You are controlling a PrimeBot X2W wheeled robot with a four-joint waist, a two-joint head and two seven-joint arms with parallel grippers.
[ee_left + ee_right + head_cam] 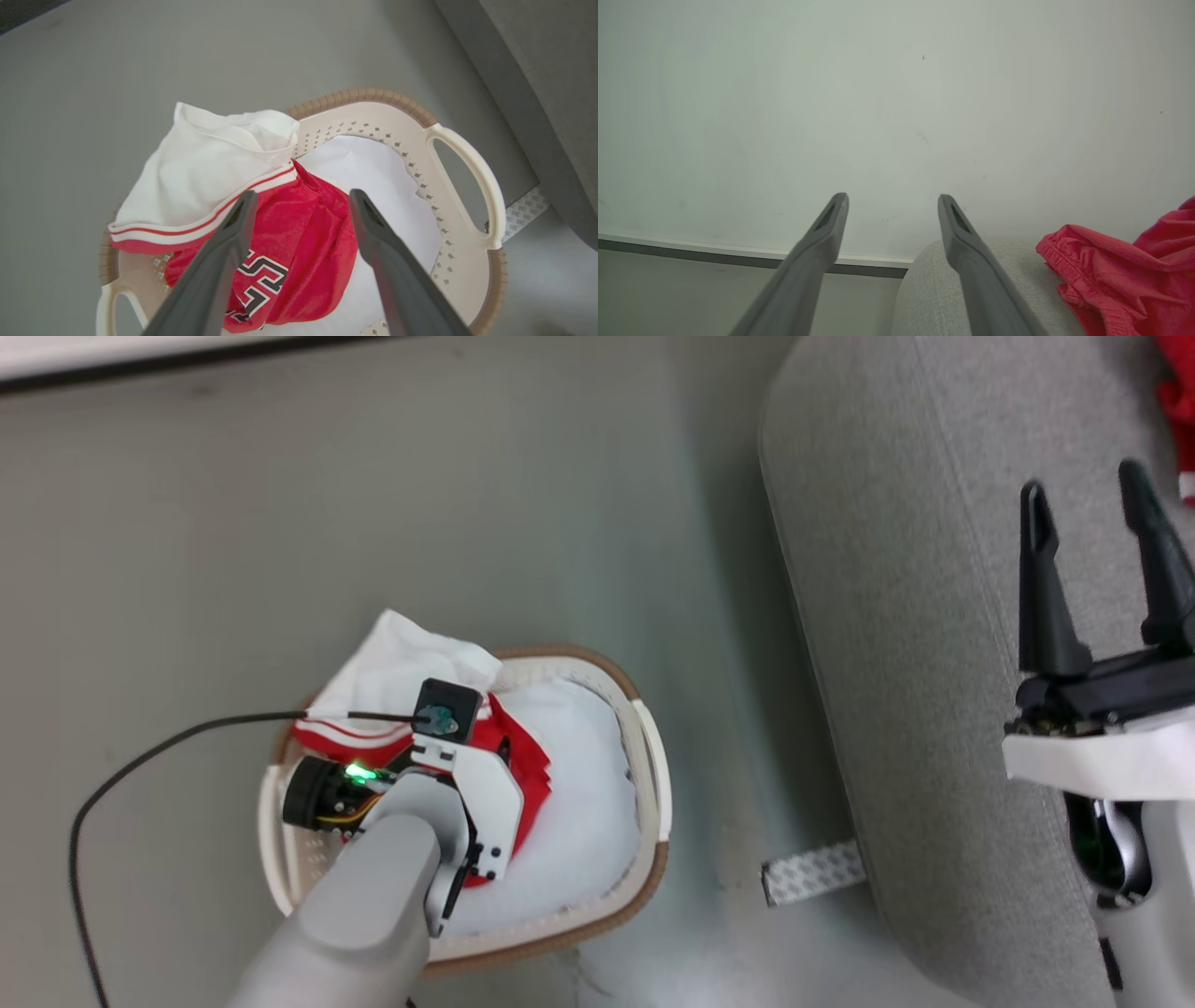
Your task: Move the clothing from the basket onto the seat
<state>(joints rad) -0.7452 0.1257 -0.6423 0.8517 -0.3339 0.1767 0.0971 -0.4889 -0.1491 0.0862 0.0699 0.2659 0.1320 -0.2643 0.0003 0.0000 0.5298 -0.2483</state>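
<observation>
Left gripper (pixel 302 196) is hung right over the basket (pixel 462 158). Its fingers are spread as wide as they go, with nothing pinched between them. Whether the tips are touching cloth can't be told.

Below it, a red piece of the clothing (pixel 303 242) with black-and-white lettering is bunched up in the basket, toward 7 o'clock in the left wrist view. A white panel with red stripes (pixel 205 168) is draped over the rim at 10 o'clock. The rest of the basket's bottom, out at 3 o'clock, is seen as plain white.

In the head view the basket is parked on the grey floor (pixel 467 523) at 7 o'clock, and the seat (pixel 934 616) is at 3 o'clock. A pale patterned strip (pixel 812 873) is stuck to the floor between them.

Right gripper (pixel 1083 481) is held above the seat, opened fully too, and empty. Another red garment (pixel 1120 270) is already laid on the seat, at 4 o'clock in the right wrist view.
</observation>
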